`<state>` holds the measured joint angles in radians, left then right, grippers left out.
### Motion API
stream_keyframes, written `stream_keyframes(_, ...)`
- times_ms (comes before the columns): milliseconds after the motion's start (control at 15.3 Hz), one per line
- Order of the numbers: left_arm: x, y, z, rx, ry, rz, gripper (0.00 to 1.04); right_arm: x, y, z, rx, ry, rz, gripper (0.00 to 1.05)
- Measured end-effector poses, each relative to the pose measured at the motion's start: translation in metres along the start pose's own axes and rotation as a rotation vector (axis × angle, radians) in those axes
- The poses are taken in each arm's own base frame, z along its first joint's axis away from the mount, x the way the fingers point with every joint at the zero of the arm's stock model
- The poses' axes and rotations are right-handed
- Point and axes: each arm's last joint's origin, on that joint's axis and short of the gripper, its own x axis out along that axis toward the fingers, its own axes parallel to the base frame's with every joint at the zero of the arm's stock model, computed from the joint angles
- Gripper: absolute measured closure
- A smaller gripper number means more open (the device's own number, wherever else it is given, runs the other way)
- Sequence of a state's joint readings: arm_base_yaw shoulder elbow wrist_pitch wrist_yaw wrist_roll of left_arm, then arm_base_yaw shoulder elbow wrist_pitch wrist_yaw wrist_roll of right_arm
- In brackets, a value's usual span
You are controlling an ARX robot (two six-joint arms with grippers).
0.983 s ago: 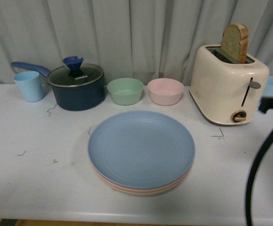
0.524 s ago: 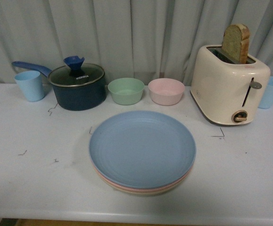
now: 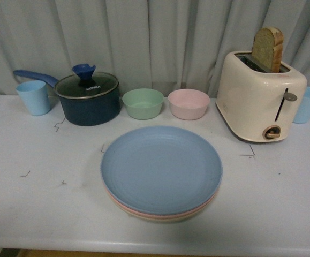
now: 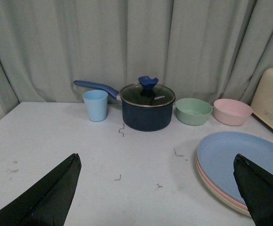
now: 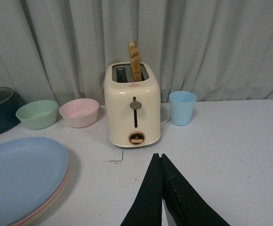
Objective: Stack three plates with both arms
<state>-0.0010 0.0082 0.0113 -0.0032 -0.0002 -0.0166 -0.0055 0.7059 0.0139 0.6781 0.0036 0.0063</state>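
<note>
Blue matte round plate (image 3: 161, 168) is seen at centre of the front view, lying on top of a pink round plate (image 3: 123, 208) whose rim shows just under it, with a beige round plate (image 3: 168, 219) at the bottom of the pile. All three are stacked on the white table (image 3: 37, 203). Neither arm is caught in the front view.

Behind the stack, at upper centre, a small green bowl (image 3: 142, 103) and a small pink bowl (image 3: 188, 103) are set side by side. At upper left a dark blue lidded saucepan (image 3: 88, 98) is placed beside a light blue cup (image 3: 33, 97). At upper right a cream toaster (image 3: 260, 101) is shown with a bread slice (image 3: 267, 48) sticking up from its slot; a second light blue cup (image 3: 308, 104) is partly hidden behind it.

In the left wrist view, the left gripper (image 4: 157, 188) is shown spread wide, black fingers (image 4: 46, 197) at the lower corners, nothing between them; the stack lies at lower right. In the right wrist view, the right gripper (image 5: 161, 162) is pressed together, empty, with the toaster beyond it and the stack at lower left.
</note>
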Motion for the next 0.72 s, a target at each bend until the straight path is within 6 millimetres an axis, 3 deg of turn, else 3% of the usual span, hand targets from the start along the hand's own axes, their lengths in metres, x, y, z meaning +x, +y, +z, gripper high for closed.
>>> stream_keyframes(721, 0.000, 0.000, 0.000, 0.000, 0.000, 0.000, 0.07, -0.012, 0.000, 0.005, 0.000, -0.020, 0.000, 1.03)
